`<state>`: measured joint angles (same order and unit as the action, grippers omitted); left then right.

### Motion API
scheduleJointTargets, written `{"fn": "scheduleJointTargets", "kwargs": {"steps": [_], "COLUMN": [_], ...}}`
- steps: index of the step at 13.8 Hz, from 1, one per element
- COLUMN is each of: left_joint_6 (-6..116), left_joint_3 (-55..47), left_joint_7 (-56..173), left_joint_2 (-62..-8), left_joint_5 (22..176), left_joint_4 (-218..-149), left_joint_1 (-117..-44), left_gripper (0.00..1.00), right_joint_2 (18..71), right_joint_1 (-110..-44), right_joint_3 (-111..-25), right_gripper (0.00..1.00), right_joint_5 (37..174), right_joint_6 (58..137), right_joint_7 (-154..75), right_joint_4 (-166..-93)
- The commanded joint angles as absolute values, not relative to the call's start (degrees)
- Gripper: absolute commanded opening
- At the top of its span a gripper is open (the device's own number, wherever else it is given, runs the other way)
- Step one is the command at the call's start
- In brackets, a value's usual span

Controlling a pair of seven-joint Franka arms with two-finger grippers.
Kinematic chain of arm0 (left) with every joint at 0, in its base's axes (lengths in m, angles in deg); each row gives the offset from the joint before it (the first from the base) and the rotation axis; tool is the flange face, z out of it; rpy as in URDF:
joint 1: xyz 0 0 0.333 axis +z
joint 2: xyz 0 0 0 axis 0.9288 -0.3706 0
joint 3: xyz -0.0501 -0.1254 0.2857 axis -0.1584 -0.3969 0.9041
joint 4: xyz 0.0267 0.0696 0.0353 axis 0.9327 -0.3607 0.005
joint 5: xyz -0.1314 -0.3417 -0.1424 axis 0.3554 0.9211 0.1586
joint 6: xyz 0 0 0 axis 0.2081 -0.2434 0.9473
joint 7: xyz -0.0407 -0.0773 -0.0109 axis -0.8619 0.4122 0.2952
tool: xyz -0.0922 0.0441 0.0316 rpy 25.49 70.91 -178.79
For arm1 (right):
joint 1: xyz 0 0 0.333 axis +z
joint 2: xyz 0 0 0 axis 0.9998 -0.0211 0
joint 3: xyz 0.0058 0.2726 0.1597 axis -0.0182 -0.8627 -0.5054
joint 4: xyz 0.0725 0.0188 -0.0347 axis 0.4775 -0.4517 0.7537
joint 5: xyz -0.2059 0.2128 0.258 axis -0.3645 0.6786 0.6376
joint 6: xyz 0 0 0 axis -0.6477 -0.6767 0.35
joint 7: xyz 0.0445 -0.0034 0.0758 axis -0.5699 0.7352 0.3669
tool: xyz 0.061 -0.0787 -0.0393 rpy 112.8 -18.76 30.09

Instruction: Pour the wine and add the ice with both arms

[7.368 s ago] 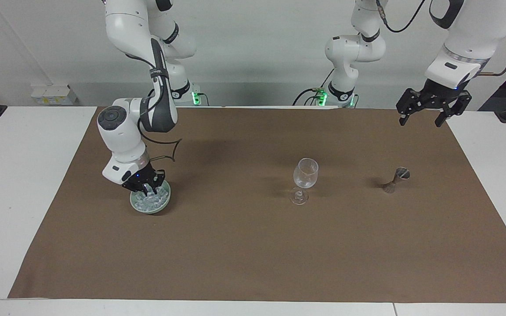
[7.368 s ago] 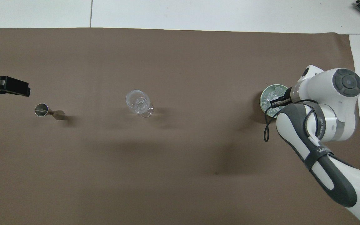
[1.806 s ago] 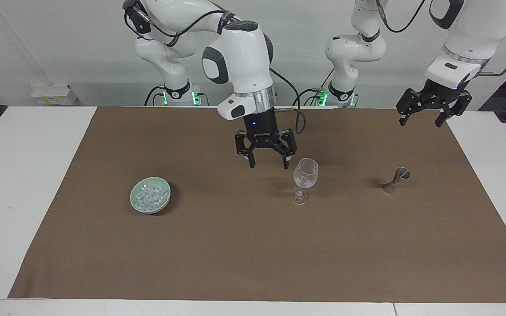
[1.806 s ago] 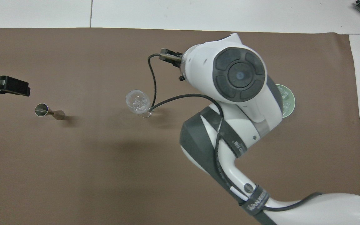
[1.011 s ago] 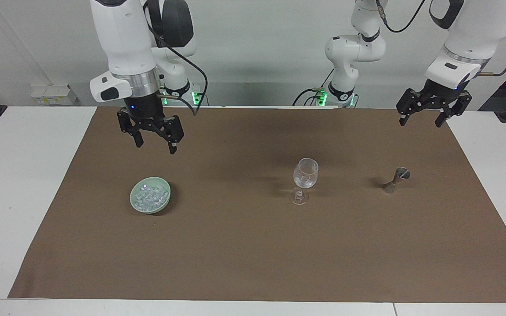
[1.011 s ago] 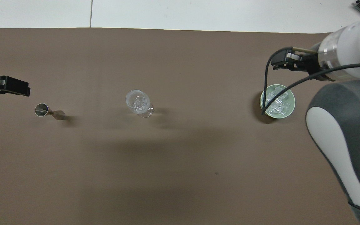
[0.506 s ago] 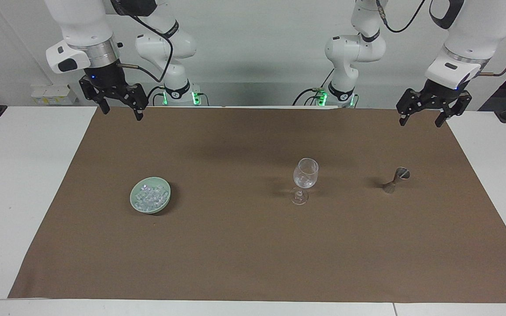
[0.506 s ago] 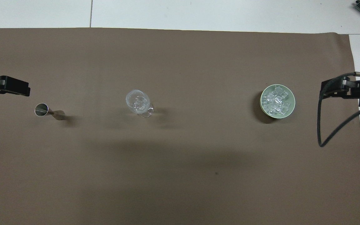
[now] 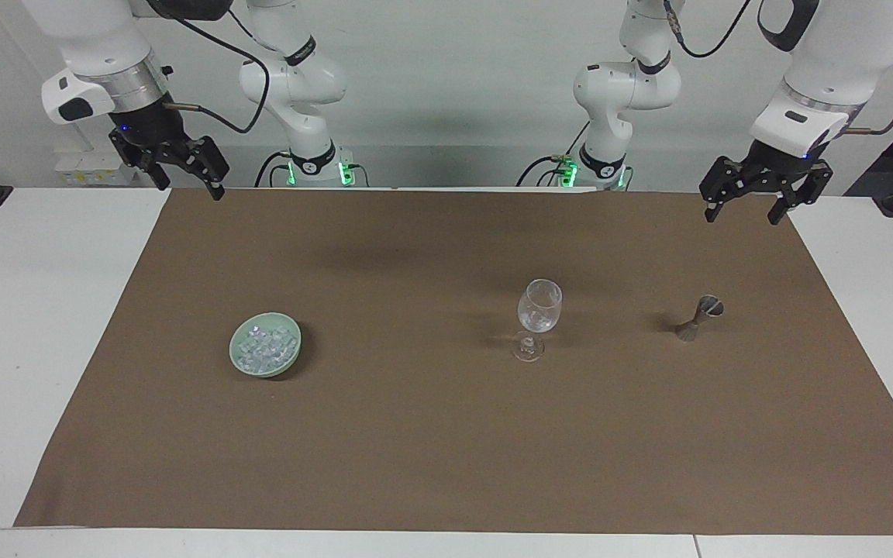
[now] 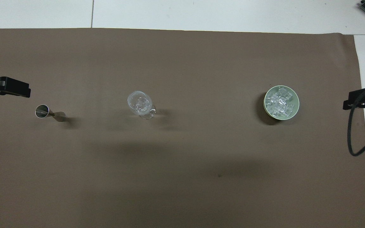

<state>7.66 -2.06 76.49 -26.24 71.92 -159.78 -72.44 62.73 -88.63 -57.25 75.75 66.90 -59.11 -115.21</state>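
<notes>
A clear wine glass (image 9: 539, 307) stands upright mid-mat; in the overhead view the glass (image 10: 140, 103) shows small clear cubes in its bowl. The ice (image 9: 264, 346) is heaped in a pale green dish (image 9: 233, 355) toward the right arm's end; it also shows in the overhead view (image 10: 280, 103). My right gripper (image 9: 189, 186) is open and empty, raised over the mat's edge at that end, well apart from the dish. My left gripper (image 9: 743, 214) is open and empty, raised over the mat's edge at the left arm's end, and waits there.
A small metal jigger (image 9: 701, 315) stands on the mat between the glass and the left arm's end, also in the overhead view (image 10: 48, 112). The brown mat (image 9: 446, 449) covers most of the white table. Gripper tips show at both overhead side edges.
My right gripper left the ice dish, hung open beside the glass, then swung back and up to the right arm's end. More cubes show in the glass. The left arm has not moved.
</notes>
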Motion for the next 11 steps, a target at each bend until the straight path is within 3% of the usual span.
{"fn": "scheduleJointTargets", "kwargs": {"steps": [1,11], "left_joint_6": [8.2,8.6], "left_joint_3": [-1.6,-1.6], "left_joint_7": [76.6,72.3], "left_joint_2": [-26.2,-26.3], "left_joint_5": [71.8,72.1], "left_joint_4": [-160.2,-160.2], "left_joint_1": [-72.6,-72.6], "left_gripper": [1.00,1.00], "right_joint_2": [63.7,64.4], "right_joint_1": [-89.7,-84.5], "right_joint_3": [-57.5,-53.2], "right_gripper": [1.00,1.00], "right_joint_5": [76.8,75.0], "right_joint_6": [67.2,68.1], "right_joint_7": [-57.1,-54.5], "right_joint_4": [-115.0,-116.7]}}
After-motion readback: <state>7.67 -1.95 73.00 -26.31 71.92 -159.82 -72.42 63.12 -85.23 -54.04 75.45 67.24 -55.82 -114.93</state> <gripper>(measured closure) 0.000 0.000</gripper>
